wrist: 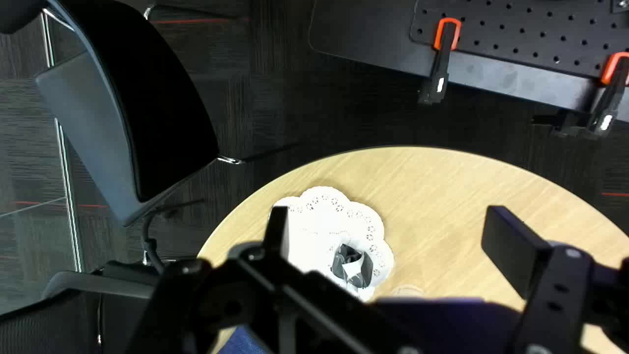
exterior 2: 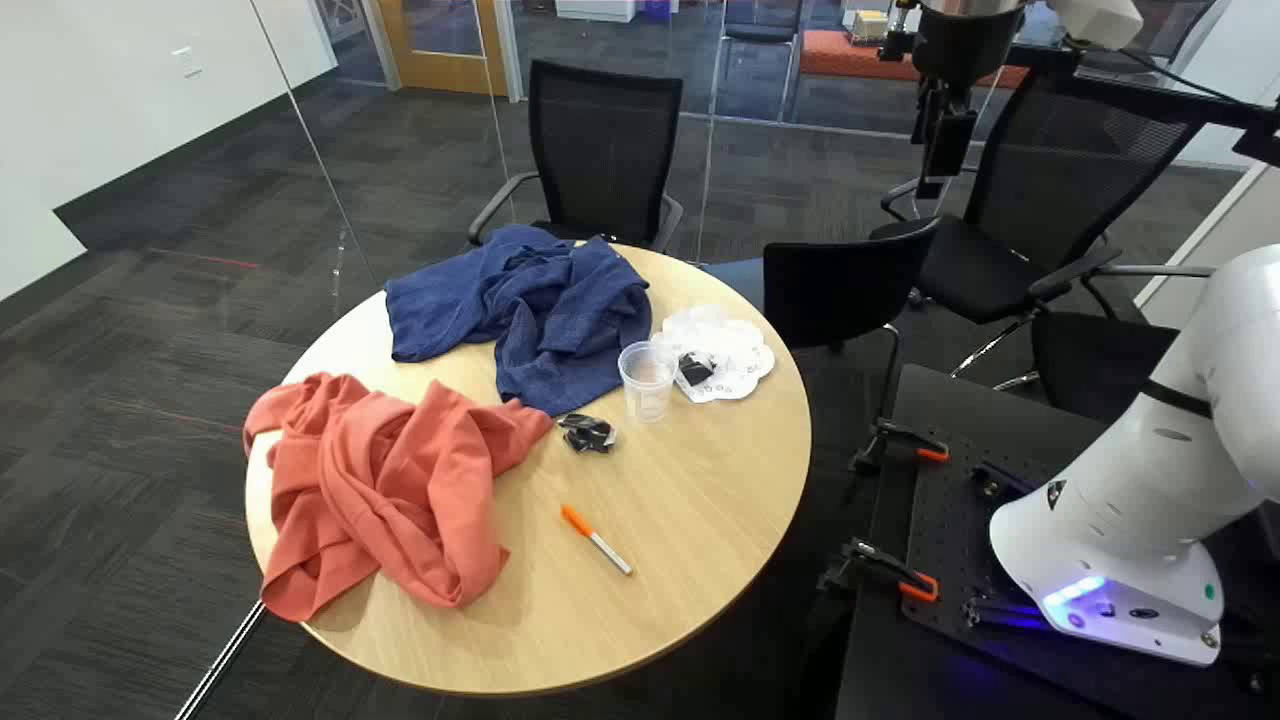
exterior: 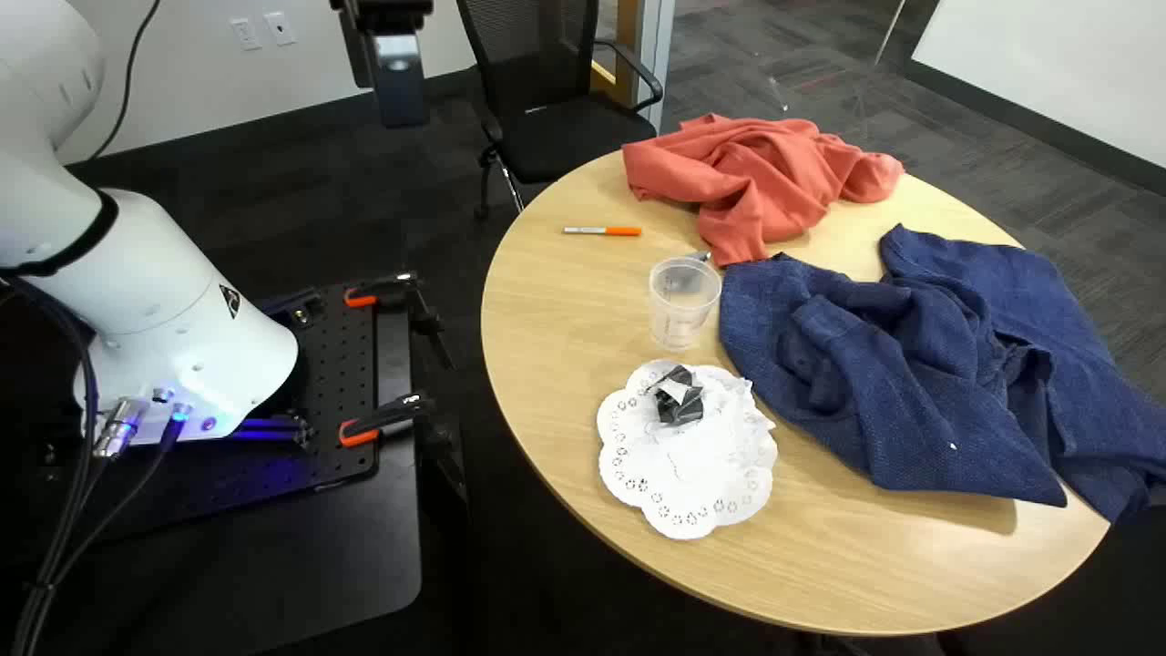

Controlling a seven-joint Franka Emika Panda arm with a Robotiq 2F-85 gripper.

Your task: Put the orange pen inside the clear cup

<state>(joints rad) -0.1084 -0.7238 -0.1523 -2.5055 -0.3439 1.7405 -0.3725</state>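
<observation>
An orange pen (exterior: 602, 231) lies near the edge of a round table (exterior: 556, 319), with room around it, while a clear cup (exterior: 681, 310) stands upright just beside a white doily (exterior: 642, 466) and a blue cloth (exterior: 874, 364). Clear of the table, the gripper (wrist: 388, 238) hangs empty, spread wide.

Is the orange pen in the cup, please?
Out: both exterior views show the orange pen on the table, apart from the clear cup.

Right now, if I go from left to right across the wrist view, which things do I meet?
Black chairs, white paper doily, black-and-orange clamp, second black-and-orange clamp. The open gripper spans much of the width, so I leave it out.
</observation>
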